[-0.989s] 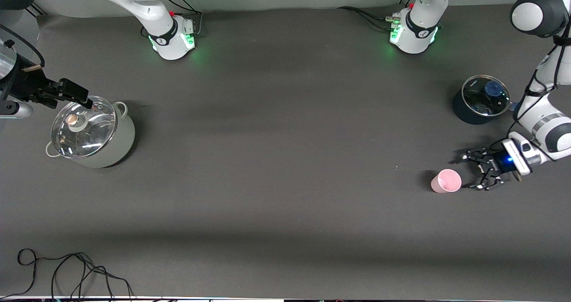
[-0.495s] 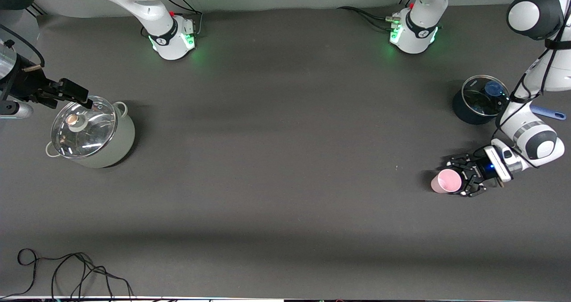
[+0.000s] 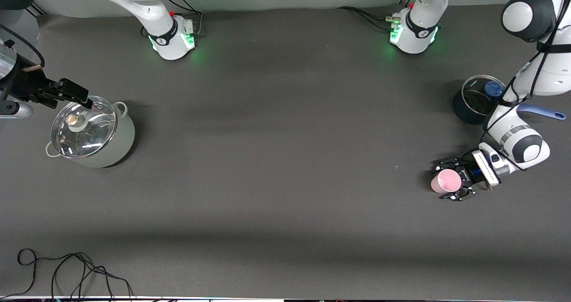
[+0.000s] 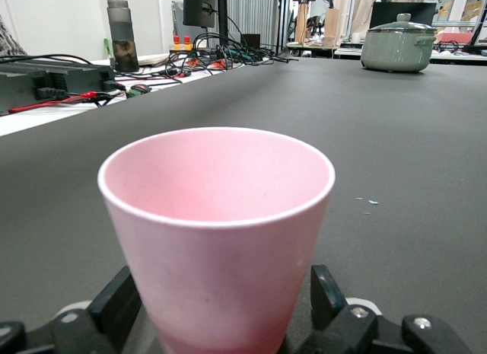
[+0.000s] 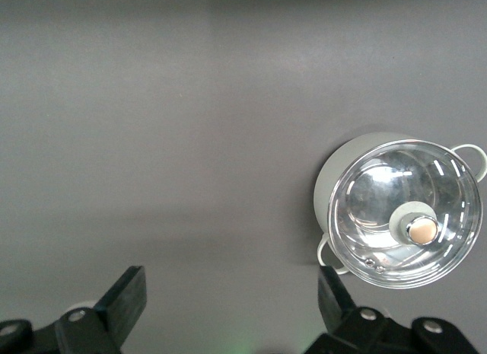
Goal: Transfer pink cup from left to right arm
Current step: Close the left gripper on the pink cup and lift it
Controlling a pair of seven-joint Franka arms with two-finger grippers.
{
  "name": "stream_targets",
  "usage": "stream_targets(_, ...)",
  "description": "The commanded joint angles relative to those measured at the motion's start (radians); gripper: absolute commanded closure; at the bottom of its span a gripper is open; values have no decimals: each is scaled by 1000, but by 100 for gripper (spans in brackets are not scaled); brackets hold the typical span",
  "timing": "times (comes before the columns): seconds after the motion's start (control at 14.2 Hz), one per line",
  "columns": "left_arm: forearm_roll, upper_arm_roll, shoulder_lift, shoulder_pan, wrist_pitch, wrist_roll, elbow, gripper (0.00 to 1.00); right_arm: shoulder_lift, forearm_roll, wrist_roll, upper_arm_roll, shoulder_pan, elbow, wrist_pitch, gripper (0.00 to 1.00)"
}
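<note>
You can see the fingers (image 4: 329, 293) of the left gripper (image 3: 450, 180) standing on both sides of the pink cup (image 3: 446, 181), low at its base, with the cup between them. In the left wrist view a little gap shows between each finger and the cup wall, so I judge they are spread around it and not yet closed on it. The cup stands upright on the bench (image 3: 285, 168), its mouth open to the top, toward the left arm's end of the bench and nearer to the front camera than the dark pot (image 3: 473, 103) with the glass lid and blue handle.

The fingers (image 5: 125, 297) of the right gripper (image 3: 67, 94) are spread wide and hold nothing. This gripper hangs over the edge of the pale green pot (image 3: 91, 132), which is well apart from the cup, at the right arm's end of the bench. The right arm waits there.

As for the task, you are only at the beginning. The approach to the cup looks finished, but the grasp is not yet made. What is left, in my judgement: close on the cup, lift it, carry it toward the middle of the bench, bring the right gripper to meet it, let it take the cup, and then open the left fingers.
</note>
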Motion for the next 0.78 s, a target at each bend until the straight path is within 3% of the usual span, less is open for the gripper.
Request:
stream_targets(0.0,-16,4,-1,-2,9,26,-11,40,1,4,-11,-4,2,8,-8,0)
stream_targets(0.28,-15,4,-7,3,12,26,-9,41,1,4,-11,-4,2,8,-8,0)
stream_targets(0.49,-16,4,-13,-2,16,12,-6,56,1,3,-11,-4,2,8,-8,0)
stream_targets(0.71,-25,-37,-96,-22,67,-158,-8,58,1,4,-11,-4,2,8,-8,0)
